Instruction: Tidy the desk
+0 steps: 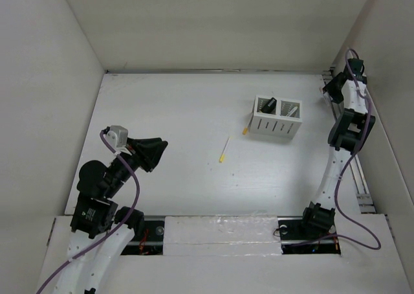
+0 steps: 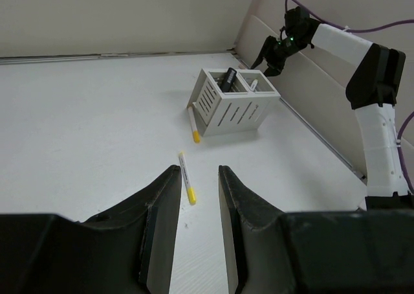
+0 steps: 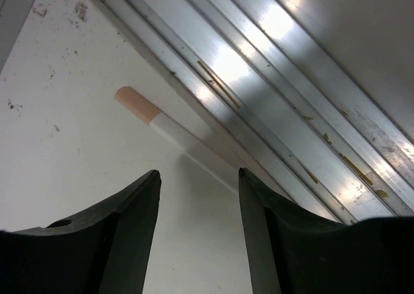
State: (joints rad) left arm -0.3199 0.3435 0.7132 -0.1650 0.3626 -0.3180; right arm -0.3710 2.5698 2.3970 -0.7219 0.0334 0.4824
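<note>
The desk (image 1: pixel 168 125), a white matte tabletop, was shown filling the floor of the enclosure, bounded by white wall panels (image 1: pixel 39 80) on three sides and by the arm bases at its near edge. A metal rail (image 1: pixel 362 184) was seen along its right edge.

A white slotted holder (image 1: pixel 277 117) was placed right of centre, towards the far side. A dark object (image 1: pixel 268 105) was held tilted in its left compartment; a pale slim item in the right compartment could not be identified. A yellow-tipped pen (image 2: pixel 193 124) was laid just beside the holder's near-left corner. A second yellow-tipped pen (image 1: pixel 224 150) was laid near mid-desk, apart from the holder.

The left gripper (image 2: pixel 197 174) was held low over the near-left part of the desk, its fingers parted by a narrow gap with nothing between them. In the left wrist view the mid-desk pen was framed just beyond that gap, with the holder farther behind it.

The right gripper (image 3: pixel 198 177) was positioned at the far right corner, its fingers spread and nothing gripped. A peach-capped pen (image 3: pixel 168 129) was seen beyond them, laid along the rail, with the side wall close behind.
</note>
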